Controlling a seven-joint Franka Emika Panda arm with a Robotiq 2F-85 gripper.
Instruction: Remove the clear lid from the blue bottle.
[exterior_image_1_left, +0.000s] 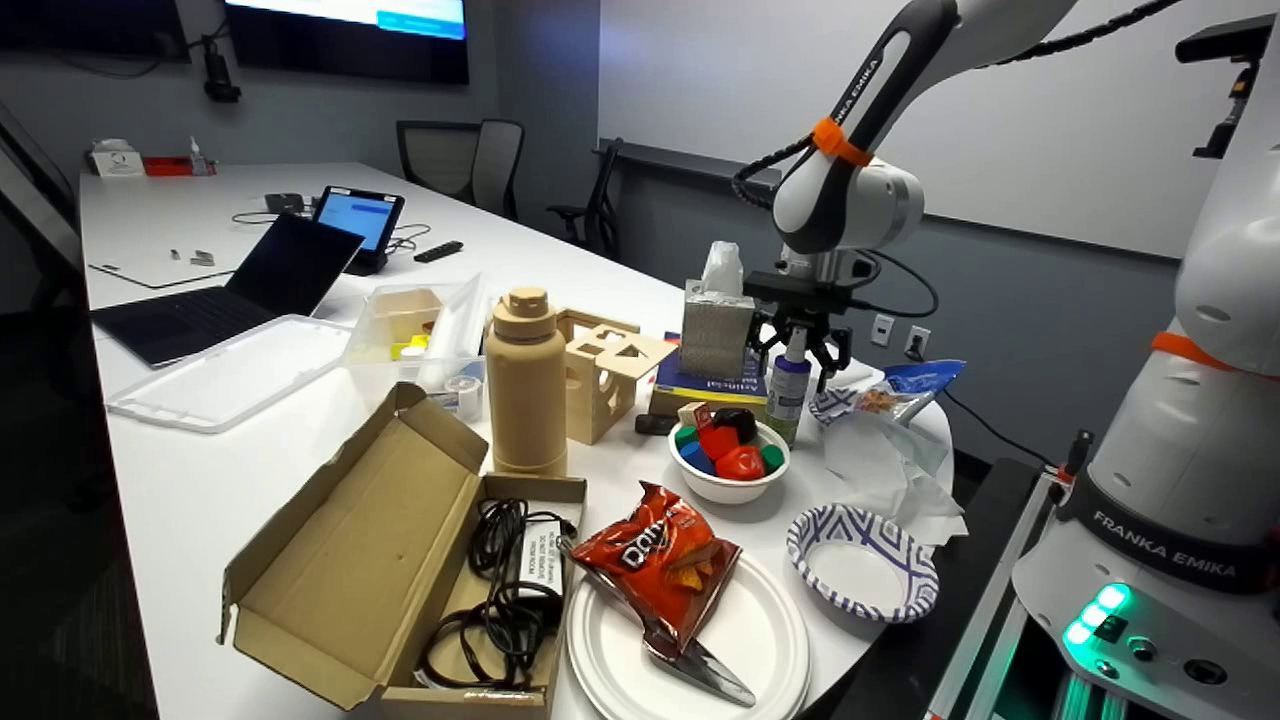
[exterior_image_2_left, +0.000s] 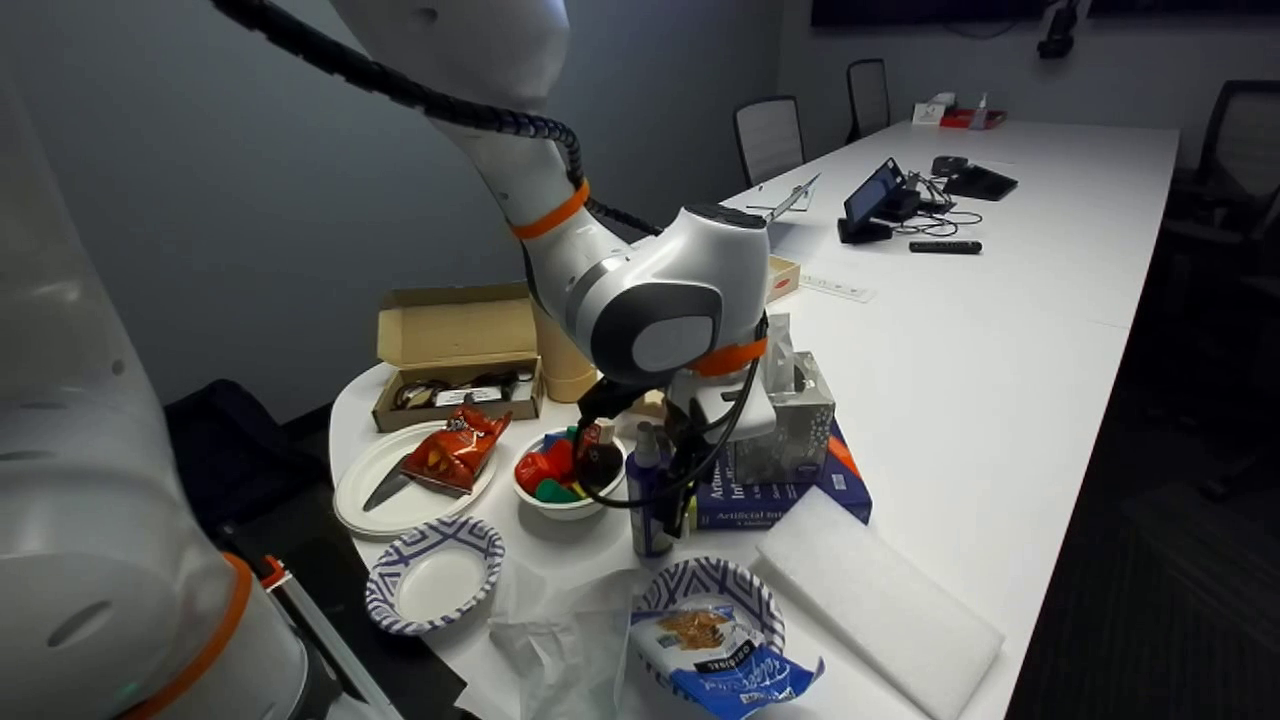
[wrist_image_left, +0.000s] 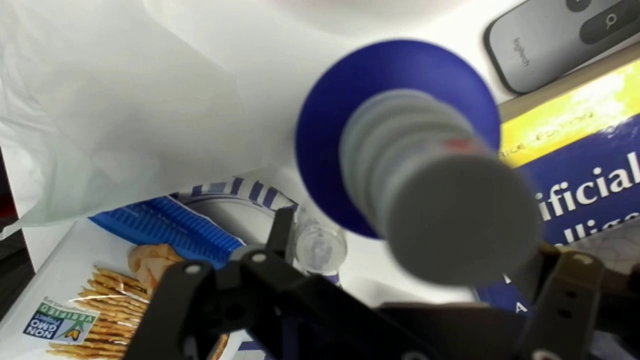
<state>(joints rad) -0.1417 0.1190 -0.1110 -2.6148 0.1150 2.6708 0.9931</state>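
The blue bottle (exterior_image_1_left: 787, 385) stands upright on the table beside the book, and it also shows in an exterior view (exterior_image_2_left: 645, 490) and from above in the wrist view (wrist_image_left: 325, 135). A grey nozzle (wrist_image_left: 460, 220) tops it, with no see-through cover visible over it. A small see-through round piece, which looks like the clear lid (wrist_image_left: 320, 247), stands beside the bottle near my left-hand finger in the wrist view; I cannot make it out in the exterior views. My gripper (exterior_image_1_left: 797, 362) is open, its fingers apart on either side of the nozzle. They do not touch it.
A tissue box (exterior_image_1_left: 715, 330) sits on the blue book (exterior_image_2_left: 770, 510). A white bowl (exterior_image_1_left: 725, 490) of coloured blocks stands close to the bottle. A pretzel bag (wrist_image_left: 115, 295), a crumpled sheet (wrist_image_left: 150, 100) and a remote (wrist_image_left: 555, 45) lie around. A tan bottle (exterior_image_1_left: 528, 400) stands further off.
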